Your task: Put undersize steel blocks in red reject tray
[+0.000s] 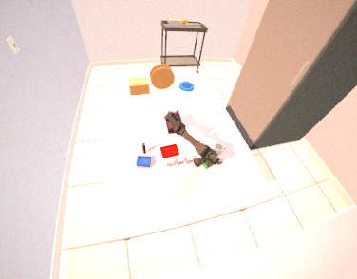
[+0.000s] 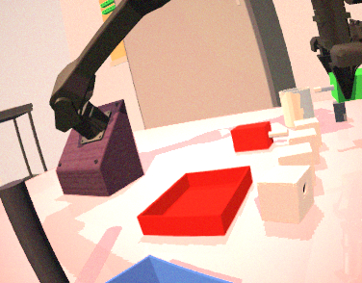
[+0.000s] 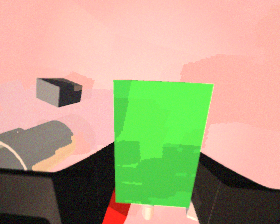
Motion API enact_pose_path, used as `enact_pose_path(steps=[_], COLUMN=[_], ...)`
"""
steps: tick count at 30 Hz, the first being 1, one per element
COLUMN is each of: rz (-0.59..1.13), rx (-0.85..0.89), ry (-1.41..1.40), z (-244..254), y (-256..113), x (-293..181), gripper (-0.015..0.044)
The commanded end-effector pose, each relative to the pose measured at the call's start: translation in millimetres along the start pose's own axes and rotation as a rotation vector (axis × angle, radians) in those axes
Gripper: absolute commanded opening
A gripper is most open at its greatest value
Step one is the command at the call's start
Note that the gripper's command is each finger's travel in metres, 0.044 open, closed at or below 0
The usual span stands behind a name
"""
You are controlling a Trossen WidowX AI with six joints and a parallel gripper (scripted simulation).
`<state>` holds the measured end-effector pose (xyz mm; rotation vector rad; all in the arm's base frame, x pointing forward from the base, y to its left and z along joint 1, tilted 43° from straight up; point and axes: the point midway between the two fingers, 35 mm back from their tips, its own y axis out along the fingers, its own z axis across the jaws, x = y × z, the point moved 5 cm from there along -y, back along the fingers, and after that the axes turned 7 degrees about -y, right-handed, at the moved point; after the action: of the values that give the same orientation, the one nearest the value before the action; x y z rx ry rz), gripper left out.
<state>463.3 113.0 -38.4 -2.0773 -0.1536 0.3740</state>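
Beyond the tool, a dark two-shelf cart (image 1: pixel 186 29) (image 2: pixel 12 114) is standing near the far wall (image 1: pixel 130 28), and pale tiles (image 1: pixel 159 244) are spreading beneath it.
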Motion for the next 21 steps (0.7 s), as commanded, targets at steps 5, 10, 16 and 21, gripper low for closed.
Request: enact_pose_path(steps=[5, 10, 16, 21], rz=[-0.011, -0.01, -0.01, -0.01], rx=[0.01, 0.009, 0.008, 0.008], ry=[0.045, 0.048, 0.049, 0.048], z=[1.9, -1.8, -5.4, -8.5], y=[-1.5, 8.5, 22.3, 33.6], x=[3.2, 1.7, 3.5, 4.6], gripper=[0.0, 0.0, 0.0, 0.0])
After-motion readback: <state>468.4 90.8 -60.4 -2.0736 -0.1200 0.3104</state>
